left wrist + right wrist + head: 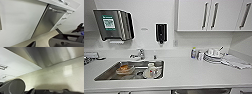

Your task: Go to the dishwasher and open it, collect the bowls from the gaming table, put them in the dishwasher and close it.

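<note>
The dishwasher (50,21) has a stainless-steel front and a horizontal bar handle (57,11) near its top, and its door is shut. It sits under the white counter, between white cabinet fronts. In the head view only its top strip (201,91) shows, below the counter edge to the right of the sink. In the right wrist view the steel front (50,55) is close, just above the pale floor (56,75). Both wrists hang low, the right one in front of the door and the left one in front of the white cabinet front to its left. I cannot make out how the grippers stand. The bowls and the gaming table are out of view.
The white counter (184,72) holds a steel sink (109,75) with dirty dishes in it and a tap (141,53) behind. Stacked plates and cups (212,56) and a folded cloth (236,62) lie at the right. Above are a towel dispenser (112,25), a soap dispenser (161,32) and wall cabinets (211,15).
</note>
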